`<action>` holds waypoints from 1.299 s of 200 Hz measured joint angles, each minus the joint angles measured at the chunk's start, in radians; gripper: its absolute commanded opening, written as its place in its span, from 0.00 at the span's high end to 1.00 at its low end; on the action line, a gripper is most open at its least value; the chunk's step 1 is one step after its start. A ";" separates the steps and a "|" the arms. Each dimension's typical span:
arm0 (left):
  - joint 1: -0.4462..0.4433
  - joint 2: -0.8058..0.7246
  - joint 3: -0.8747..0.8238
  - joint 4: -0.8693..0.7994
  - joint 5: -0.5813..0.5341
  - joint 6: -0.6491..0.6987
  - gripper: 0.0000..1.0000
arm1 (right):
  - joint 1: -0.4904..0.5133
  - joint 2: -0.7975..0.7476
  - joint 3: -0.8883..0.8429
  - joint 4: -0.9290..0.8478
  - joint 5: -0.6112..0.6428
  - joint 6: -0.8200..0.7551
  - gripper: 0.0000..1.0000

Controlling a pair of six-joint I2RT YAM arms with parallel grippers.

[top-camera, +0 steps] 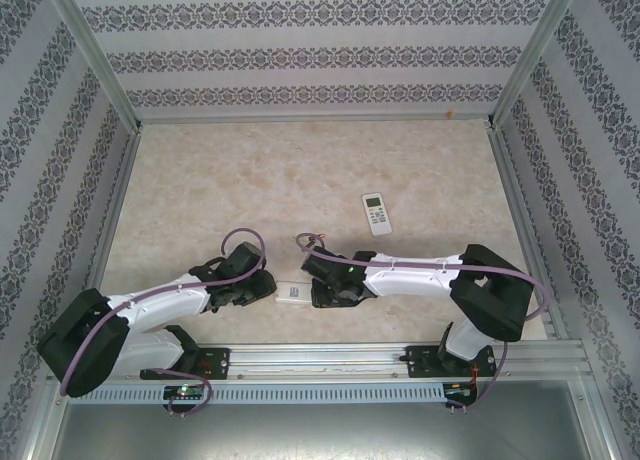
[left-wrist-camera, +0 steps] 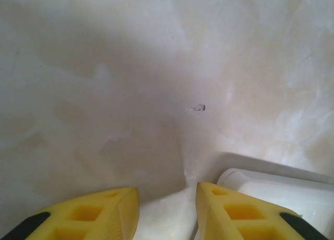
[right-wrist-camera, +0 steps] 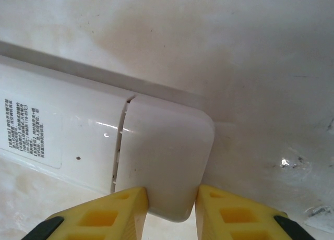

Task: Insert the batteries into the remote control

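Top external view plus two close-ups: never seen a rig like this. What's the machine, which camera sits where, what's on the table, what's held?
Two robot arms are bolted side by side at the table's near edge: the left arm and the right arm. The top view looks down from above and behind them. Each close-up comes from a camera on one wrist, with that arm's yellow fingers at the bottom.

On the table a white remote lies back side up between the arms. A second remote, with a screen, lies farther off.

The right fingers sit either side of the white remote's end; whether they grip it is unclear. The left fingers stand apart over bare table beside it, holding nothing.
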 measured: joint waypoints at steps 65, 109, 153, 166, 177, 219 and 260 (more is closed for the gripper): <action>-0.012 0.097 0.082 -0.092 -0.014 -0.005 0.67 | 0.002 -0.053 -0.079 0.132 -0.018 0.006 0.61; -0.019 0.080 0.075 -0.078 -0.025 -0.021 0.47 | 0.014 -0.211 -0.112 0.144 0.085 -0.143 0.22; -0.031 -0.070 0.034 0.008 -0.011 0.026 0.22 | 0.014 -0.282 -0.124 0.162 0.167 -0.638 0.03; -0.030 -0.138 0.037 0.007 -0.014 0.048 0.20 | 0.015 -0.232 -0.115 0.153 0.161 -0.776 0.03; -0.018 -0.209 0.037 0.005 -0.018 0.058 0.19 | 0.014 -0.173 -0.094 0.142 0.148 -0.884 0.03; 0.091 -0.414 0.005 0.000 0.010 0.057 0.16 | 0.014 0.093 0.087 0.047 0.083 -1.159 0.13; 0.134 -0.486 -0.021 -0.056 0.055 0.055 0.15 | -0.009 0.151 0.141 0.008 -0.019 -1.220 0.49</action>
